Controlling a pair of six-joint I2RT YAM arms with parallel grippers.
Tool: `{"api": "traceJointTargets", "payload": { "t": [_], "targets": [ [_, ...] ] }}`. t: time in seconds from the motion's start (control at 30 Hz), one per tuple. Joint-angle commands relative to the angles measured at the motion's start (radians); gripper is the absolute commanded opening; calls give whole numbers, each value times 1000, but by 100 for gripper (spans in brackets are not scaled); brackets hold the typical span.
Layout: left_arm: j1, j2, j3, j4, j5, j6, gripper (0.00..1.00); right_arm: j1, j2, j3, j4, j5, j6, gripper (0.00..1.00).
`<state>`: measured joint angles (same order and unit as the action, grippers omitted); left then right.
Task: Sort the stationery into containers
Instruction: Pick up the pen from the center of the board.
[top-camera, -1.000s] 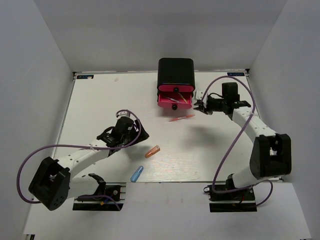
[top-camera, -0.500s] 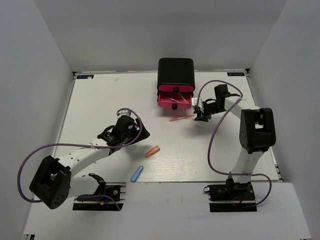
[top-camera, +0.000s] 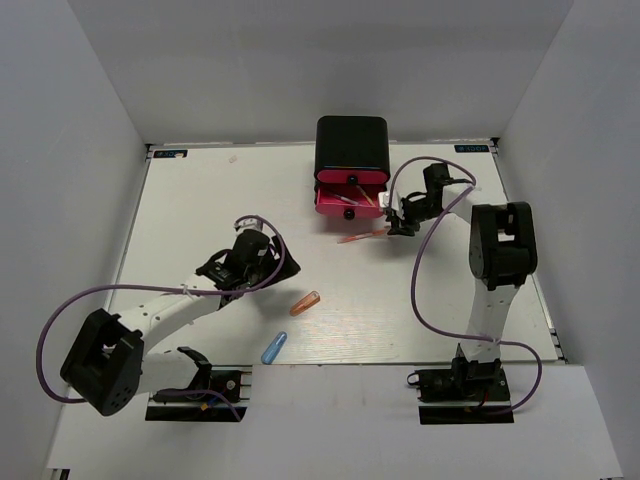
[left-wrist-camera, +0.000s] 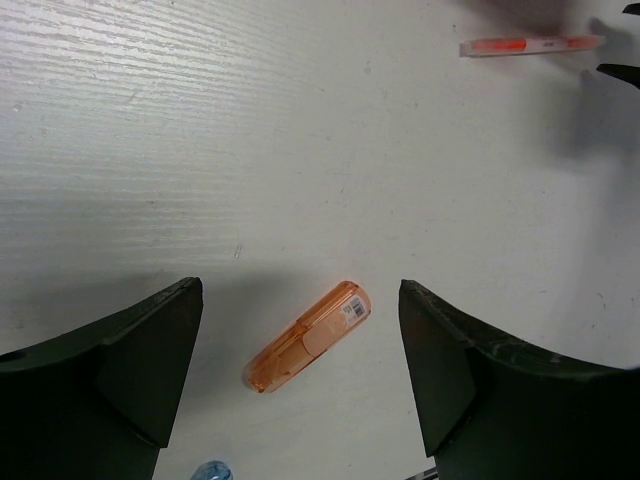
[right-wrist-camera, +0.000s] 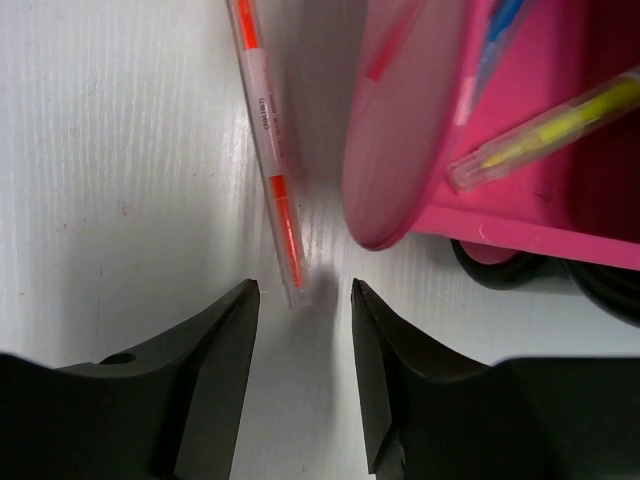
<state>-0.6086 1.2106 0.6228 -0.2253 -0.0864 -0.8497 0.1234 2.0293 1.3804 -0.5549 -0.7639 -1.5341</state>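
Plain grey walls (top-camera: 300, 60) enclose a white table (top-camera: 190, 210).

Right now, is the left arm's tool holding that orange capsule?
No, the orange capsule lies loose on the table in the gap of the open left tool, touching neither side.

The top view looks steeply down from the 6 o'clock edge, taking in the whole tabletop (top-camera: 200, 200). Each wrist view faces down, close between its own jaws. All three share the pink-orange pen (top-camera: 363, 237), at 1 o'clock in the left wrist view.
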Motion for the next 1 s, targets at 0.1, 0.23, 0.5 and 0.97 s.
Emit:
{"api": "traceJointTargets", "payload": {
  "t": [0.1, 0.23, 0.5, 0.97],
  "targets": [
    [4, 12, 49, -11, -7, 11, 89, -7, 38, 54, -94, 3, -102, 48],
    [4, 23, 58, -11, -7, 11, 89, -4, 66, 74, -184, 21, -231, 48],
    [4, 43, 78, -20, -7, 20, 89, -1, 118, 121, -283, 64, -305, 46],
    [4, 33, 78, -20, -7, 20, 89, 16, 131, 143, -297, 86, -290, 31]
  ]
}}
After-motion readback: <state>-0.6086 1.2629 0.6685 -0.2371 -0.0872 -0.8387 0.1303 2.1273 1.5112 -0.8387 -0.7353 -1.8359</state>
